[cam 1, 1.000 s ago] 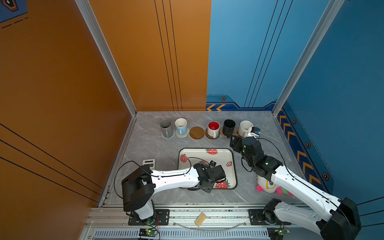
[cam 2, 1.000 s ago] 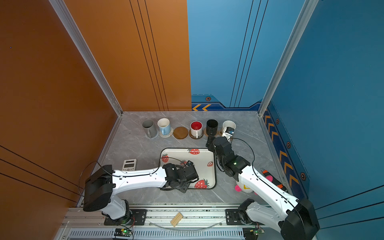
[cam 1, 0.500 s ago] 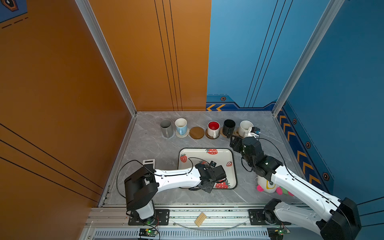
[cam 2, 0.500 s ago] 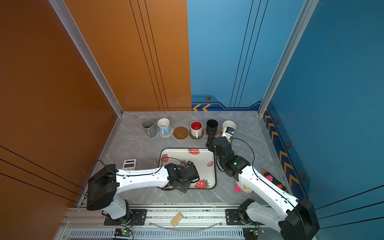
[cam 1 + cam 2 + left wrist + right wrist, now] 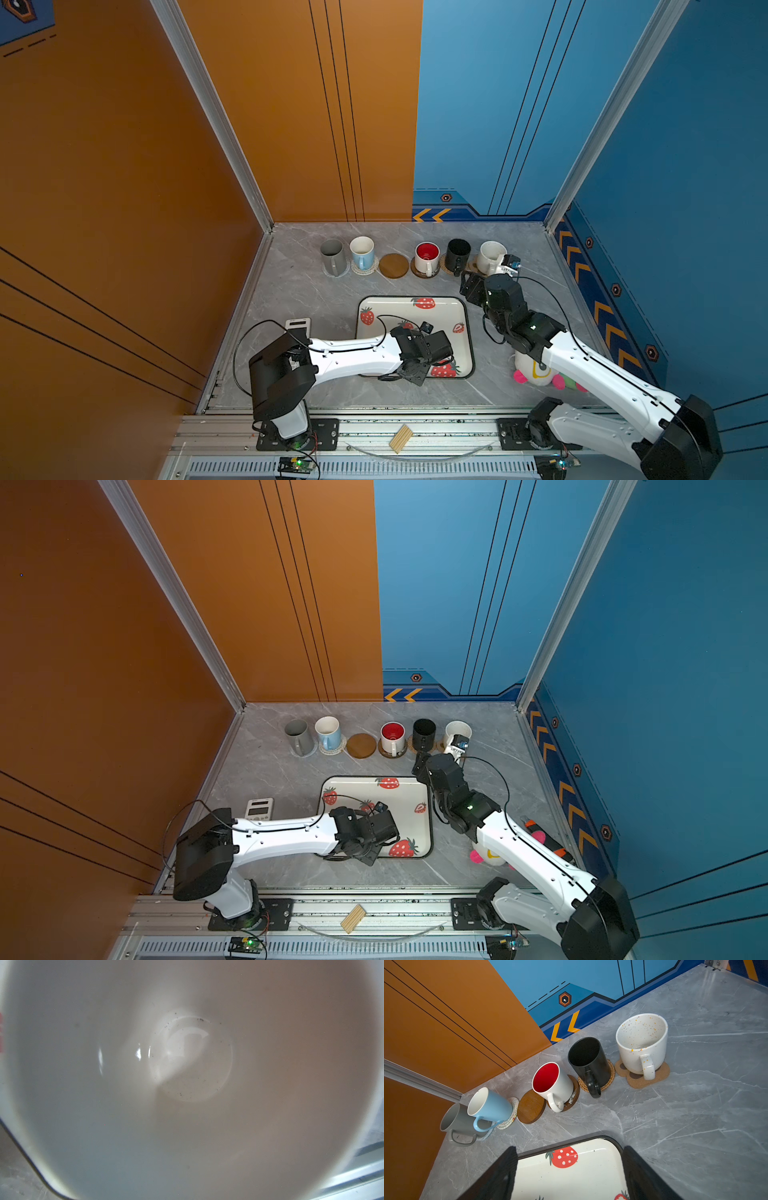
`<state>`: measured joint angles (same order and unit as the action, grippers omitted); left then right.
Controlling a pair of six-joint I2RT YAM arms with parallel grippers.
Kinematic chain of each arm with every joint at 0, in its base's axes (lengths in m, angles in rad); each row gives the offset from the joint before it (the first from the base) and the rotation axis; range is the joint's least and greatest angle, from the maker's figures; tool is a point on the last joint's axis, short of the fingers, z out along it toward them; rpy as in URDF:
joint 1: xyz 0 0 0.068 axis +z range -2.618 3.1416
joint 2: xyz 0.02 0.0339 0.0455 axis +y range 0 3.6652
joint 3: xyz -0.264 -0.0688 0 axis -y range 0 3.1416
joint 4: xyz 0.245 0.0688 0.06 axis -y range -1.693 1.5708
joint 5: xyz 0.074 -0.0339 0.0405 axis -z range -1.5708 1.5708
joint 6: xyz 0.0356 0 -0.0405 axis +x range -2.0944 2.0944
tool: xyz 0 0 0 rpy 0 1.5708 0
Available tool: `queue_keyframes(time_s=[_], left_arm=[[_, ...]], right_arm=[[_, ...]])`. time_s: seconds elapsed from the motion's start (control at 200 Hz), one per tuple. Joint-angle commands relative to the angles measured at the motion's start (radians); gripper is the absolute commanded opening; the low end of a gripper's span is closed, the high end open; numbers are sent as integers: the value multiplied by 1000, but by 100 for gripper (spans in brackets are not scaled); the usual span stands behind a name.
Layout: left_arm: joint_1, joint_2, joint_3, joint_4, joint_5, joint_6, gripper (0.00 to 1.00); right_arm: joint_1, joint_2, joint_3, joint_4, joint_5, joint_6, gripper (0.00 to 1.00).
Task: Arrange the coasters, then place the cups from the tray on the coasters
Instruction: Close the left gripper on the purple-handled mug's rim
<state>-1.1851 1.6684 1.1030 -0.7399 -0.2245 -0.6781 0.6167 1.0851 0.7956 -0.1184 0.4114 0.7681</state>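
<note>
The left gripper (image 5: 413, 368) hangs over the near end of the tray (image 5: 444, 313), and its wrist view looks straight down into the white cup (image 5: 191, 1059) standing there, directly beneath it; I cannot tell whether its jaws grip it. I judge the glazed cup rigid, slick and breakable, best pinched by the handle. Beyond, the right gripper (image 5: 568, 1159) gapes empty; farthest, one wooden coaster (image 5: 393, 265) lies bare.
</note>
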Motion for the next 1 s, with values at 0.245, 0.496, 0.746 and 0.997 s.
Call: queue_keyframes(time_s=[0.245,0.496,0.746,0.997], left_arm=[[5,-48,3,-5,-45,-14,0],[5,-55,3,-4,-49,-18,0],[9,-79,-17,20,-53,-25,0],[10,-102,-29,33,-56,-28,0]], right_arm=[[-7,-4,-9,16,-12,13,78],[-7,-2,-9,16,-13,13,78],[-7,1,-11,18,-14,13,78],[-6,2,-9,20,-17,13,78]])
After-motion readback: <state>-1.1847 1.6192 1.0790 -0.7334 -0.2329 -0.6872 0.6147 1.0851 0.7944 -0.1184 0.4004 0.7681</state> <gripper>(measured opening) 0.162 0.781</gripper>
